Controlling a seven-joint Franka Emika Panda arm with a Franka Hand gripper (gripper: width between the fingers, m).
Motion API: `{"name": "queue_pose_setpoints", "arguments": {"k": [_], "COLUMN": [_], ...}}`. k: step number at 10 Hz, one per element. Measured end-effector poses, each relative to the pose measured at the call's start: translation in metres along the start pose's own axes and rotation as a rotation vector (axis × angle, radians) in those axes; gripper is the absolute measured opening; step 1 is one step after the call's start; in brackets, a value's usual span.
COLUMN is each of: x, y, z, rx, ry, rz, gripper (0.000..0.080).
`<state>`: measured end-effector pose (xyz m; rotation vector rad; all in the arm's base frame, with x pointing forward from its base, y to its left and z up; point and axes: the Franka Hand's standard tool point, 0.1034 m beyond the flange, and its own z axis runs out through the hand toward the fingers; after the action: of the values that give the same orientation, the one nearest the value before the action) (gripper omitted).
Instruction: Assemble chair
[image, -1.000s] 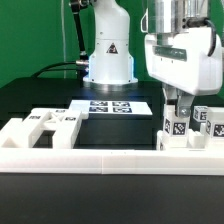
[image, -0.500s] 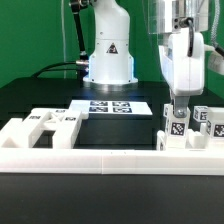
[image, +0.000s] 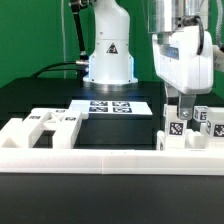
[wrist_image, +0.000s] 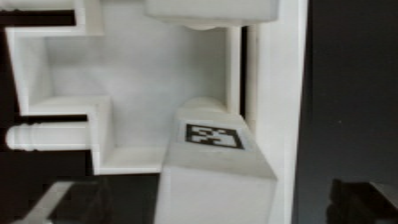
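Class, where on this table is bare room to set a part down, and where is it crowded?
Bare: the black table between the slotted panel and the tagged pieces, bordered by marker board and rail. Crowded: the exterior view's right, under the tool.

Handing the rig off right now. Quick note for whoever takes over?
Hand: low, right at a tagged part at the exterior view's right. I can't tell if it is open or shut.
Parts: more tagged pieces stand beside that one. The slotted panel lies at the exterior view's left, behind the border rail. The marker board is mid-table.
Done: nothing looks joined.
Left: seemingly the whole chair.
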<state>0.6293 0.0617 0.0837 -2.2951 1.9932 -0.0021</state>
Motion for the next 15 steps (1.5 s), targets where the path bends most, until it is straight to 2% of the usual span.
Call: {"name": "queue_pose_setpoints", "arguments": {"k": [1, 8, 14, 15], "x": [-0.0009, -0.0003, 0.0061, 0.0063], "y": [-0.0003, 0.0010, 0.0039, 0.0039], "z": [-0.0007, 0.0007, 0.0053, 0.0053], "rx": [0.000, -0.001, -0.027, -0.027], "ry": [0.000, 0.001, 0.012, 0.011], "rz": [-0.120, -0.861, -1.279, -1.289], "gripper": [0.0642, 0.0649, 0.0649, 0.0538]}}
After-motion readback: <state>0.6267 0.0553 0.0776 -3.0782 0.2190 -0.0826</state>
